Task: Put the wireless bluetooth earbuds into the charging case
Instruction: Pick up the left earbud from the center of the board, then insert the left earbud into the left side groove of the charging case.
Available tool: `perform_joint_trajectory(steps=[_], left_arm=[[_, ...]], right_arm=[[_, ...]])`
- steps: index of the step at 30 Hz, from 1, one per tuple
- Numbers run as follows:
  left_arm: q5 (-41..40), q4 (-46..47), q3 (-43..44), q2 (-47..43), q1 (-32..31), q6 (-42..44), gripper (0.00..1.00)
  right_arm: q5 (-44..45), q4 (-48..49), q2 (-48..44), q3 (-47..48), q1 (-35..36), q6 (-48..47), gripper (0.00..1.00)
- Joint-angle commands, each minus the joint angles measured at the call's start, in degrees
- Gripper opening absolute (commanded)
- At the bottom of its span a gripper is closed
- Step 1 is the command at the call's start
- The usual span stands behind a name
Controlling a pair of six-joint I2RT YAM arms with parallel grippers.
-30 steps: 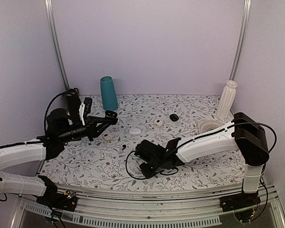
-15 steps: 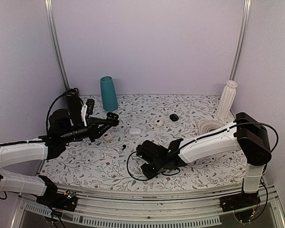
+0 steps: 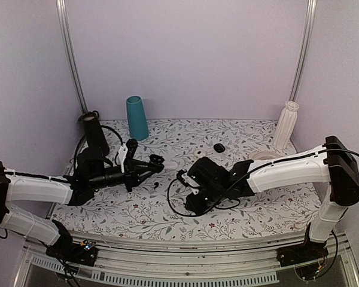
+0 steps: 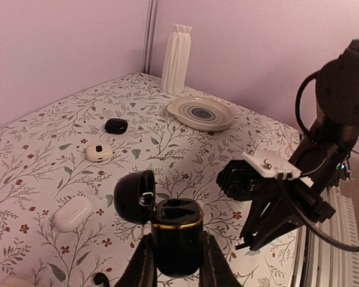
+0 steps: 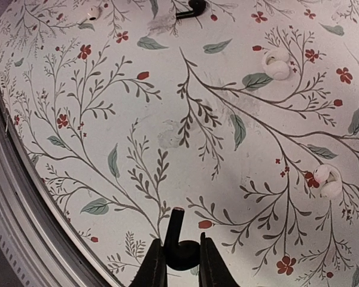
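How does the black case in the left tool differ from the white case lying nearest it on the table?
The black case is clamped upright in the left tool; the white case lies flat on the table. The black case's lid stands open; the white case is shut. The black case has a gold rim band; the white case is plain. Both are small and rounded.

Charging case [image 4: 176,230] bottom centre in left hand [image 4: 176,258]; plate [image 4: 200,113], vase [image 4: 178,57] behind, upper centre. Earbud [image 5: 177,239] bottom centre in right hand [image 5: 180,262].

I work over a floral-patterned table [image 3: 107,210] with plain lilac walls [image 3: 185,54] rising behind it (metal posts [image 3: 72,60] at its back corners), evenly lit.
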Motion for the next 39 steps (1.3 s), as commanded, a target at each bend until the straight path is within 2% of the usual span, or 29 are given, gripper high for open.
perform_joint_trajectory(steps=[1, 8, 16, 29, 39], left_arm=[[-1.91, 7.53, -0.95, 2.6, -2.61, 7.77, 0.0], [-4.32, 12.97, -1.78, 7.1, -7.78, 17.16, 0.0], [-3.04, 26.06, -7.21, 11.3, -9.67, 23.92, 0.0], [-4.99, 28.59, -6.87, 15.55, -16.04, 32.78, 0.0], [-5.78, 30.32, -6.66, 16.26, -17.43, 32.47, 0.0]], right_arm=[[-5.25, -4.32, -4.28, 1.99, -0.96, -3.74, 0.07], [-8.11, -12.45, -7.19, 7.84, -1.12, -6.04, 0.07], [-9.61, -17.63, -10.11, 10.39, -1.72, -7.06, 0.07], [-15.48, -22.84, -7.36, 18.53, -1.95, -10.23, 0.07], [-17.45, -24.02, -5.24, 19.35, -1.93, -10.45, 0.07]])
